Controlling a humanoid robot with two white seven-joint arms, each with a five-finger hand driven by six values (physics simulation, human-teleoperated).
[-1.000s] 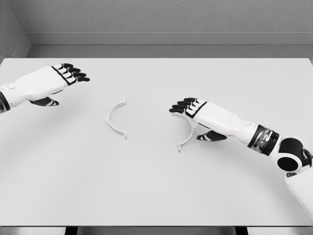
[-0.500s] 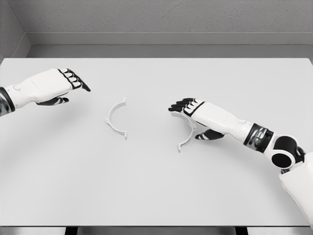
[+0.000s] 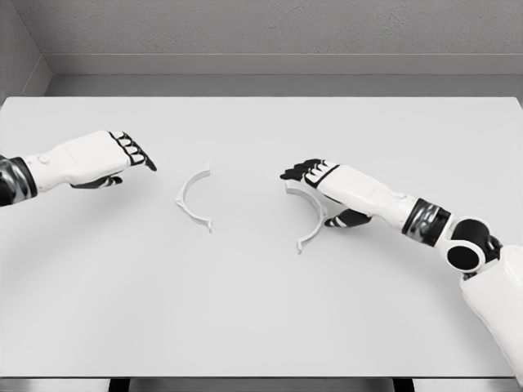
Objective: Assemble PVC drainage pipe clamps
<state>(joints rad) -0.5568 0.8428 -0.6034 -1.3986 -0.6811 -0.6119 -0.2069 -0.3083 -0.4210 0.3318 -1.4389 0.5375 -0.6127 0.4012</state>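
Under the right hand (image 3: 331, 186) lies one clamp half (image 3: 313, 214).

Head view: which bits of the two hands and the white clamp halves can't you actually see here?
- Right clamp half: its upper arc sits under the right hand, contact unclear.
- Right hand's palm faces down, hidden.
- Left hand: forearm cut by the picture's left edge.
- Left clamp half: fastening details too small.
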